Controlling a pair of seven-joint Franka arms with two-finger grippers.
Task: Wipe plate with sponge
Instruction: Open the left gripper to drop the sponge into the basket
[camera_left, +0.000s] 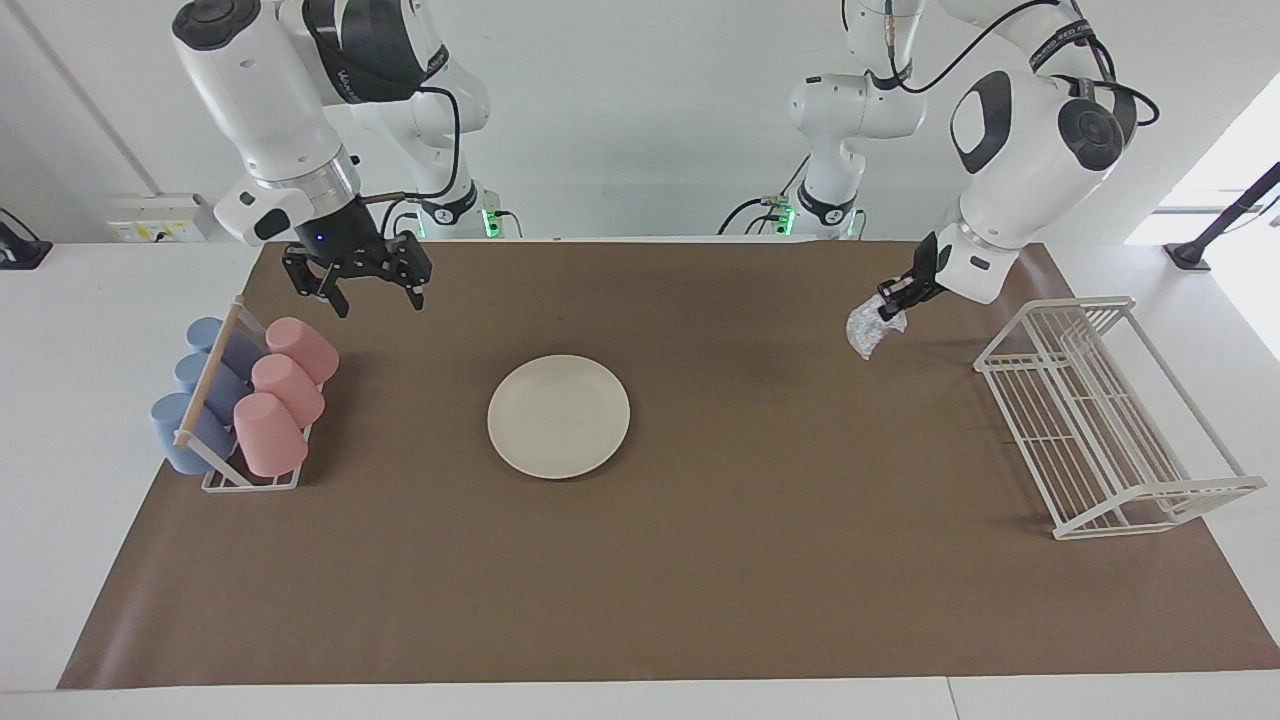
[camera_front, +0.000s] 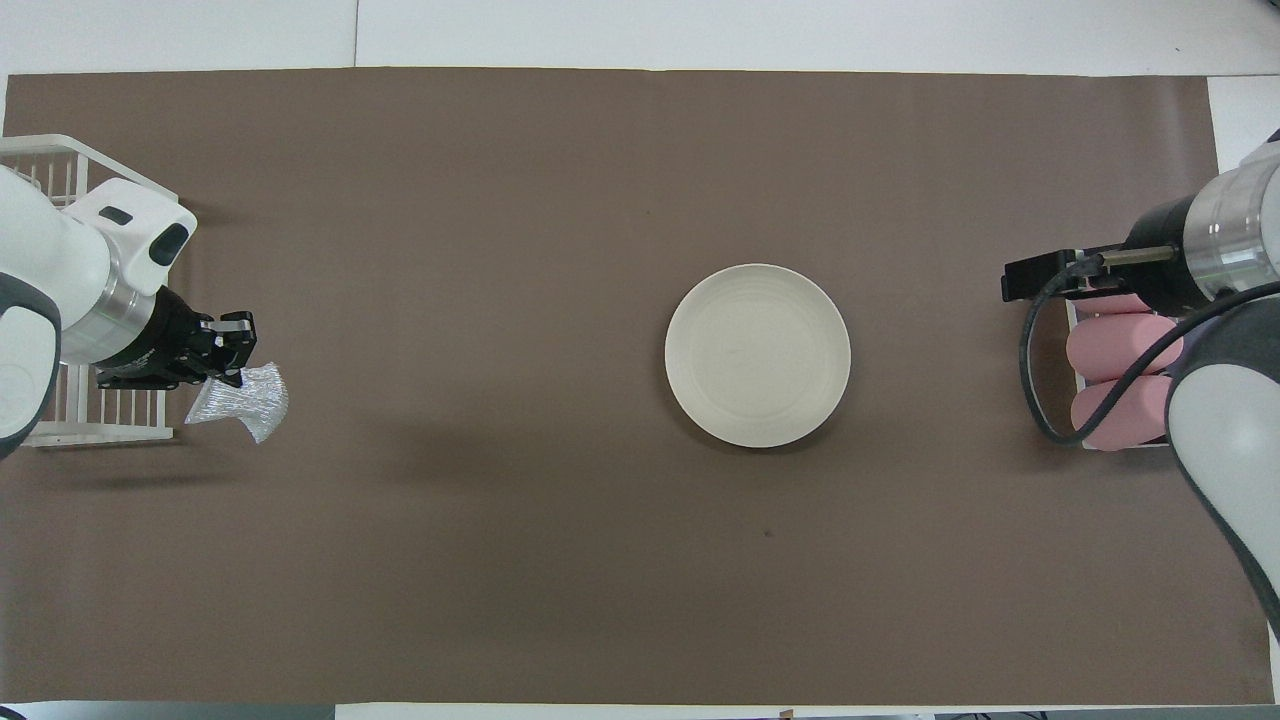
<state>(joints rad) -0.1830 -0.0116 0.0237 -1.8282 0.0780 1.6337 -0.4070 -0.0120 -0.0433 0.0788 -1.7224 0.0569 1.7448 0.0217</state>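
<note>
The cream-white plate (camera_left: 558, 416) lies flat at the middle of the brown mat; it also shows in the overhead view (camera_front: 757, 354). My left gripper (camera_left: 893, 299) (camera_front: 228, 352) is shut on the silvery mesh sponge (camera_left: 864, 331) (camera_front: 243, 401), which hangs in the air over the mat beside the white wire rack, well away from the plate toward the left arm's end. My right gripper (camera_left: 378, 289) (camera_front: 1030, 277) is open and empty, up in the air over the mat by the cup rack.
A white wire rack (camera_left: 1100, 414) (camera_front: 60, 300) stands at the left arm's end of the mat. A cup rack (camera_left: 215, 440) with pink cups (camera_left: 285, 385) and blue cups (camera_left: 195, 405) stands at the right arm's end.
</note>
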